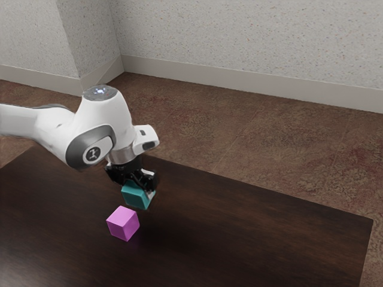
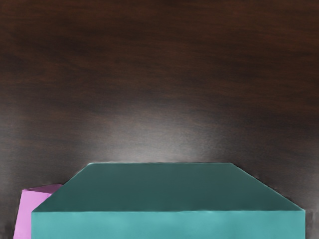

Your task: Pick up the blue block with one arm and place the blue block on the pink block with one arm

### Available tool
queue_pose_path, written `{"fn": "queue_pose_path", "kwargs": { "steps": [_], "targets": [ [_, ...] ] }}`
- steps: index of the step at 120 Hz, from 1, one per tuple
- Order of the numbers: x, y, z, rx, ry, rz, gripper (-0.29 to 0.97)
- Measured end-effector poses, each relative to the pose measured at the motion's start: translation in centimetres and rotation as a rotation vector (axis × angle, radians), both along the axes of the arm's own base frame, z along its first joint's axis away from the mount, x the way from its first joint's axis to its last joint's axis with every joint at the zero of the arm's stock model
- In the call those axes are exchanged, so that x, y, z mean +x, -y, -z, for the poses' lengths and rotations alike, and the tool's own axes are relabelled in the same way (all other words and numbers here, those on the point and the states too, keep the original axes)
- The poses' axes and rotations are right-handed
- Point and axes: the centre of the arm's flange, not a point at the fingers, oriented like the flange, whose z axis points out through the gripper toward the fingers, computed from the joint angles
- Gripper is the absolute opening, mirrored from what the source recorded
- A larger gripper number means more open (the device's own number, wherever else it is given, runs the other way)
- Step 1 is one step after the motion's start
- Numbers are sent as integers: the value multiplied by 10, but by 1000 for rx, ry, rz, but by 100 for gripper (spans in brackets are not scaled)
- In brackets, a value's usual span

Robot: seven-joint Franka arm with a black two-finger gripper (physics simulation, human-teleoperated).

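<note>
The white Franka arm (image 1: 90, 134) reaches in from the exterior view's left. A matte pink cube (image 1: 122, 222) rests on the dark wooden table (image 1: 251, 239). Just above and right of it, the black two-finger gripper (image 1: 139, 184) clamps a teal-blue cube (image 1: 136, 197), held clear of the table.

Open tabletop (image 1: 251, 239) is stretching toward 3 o'clock of the pink block (image 1: 122, 222); the end effector (image 1: 139, 190), gripping the blue block (image 1: 136, 197), is crowding the air at its 1 o'clock.

The black gripper (image 1: 139, 189) of a white arm (image 1: 99, 128) holds a teal-blue block (image 1: 135, 198); near the hand, a pink block (image 1: 122, 223) sits on a dark, wood-grained table (image 1: 251, 239).
</note>
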Motion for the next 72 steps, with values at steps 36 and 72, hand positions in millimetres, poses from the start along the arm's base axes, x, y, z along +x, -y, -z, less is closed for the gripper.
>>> {"fn": "queue_pose_path", "kwargs": {
  "steps": [36, 72],
  "targets": [
    [-18, -62, -13, 33, -59, -127, 35],
    [-11, -71, 28, 13, -159, -162, 35]
  ]
}}
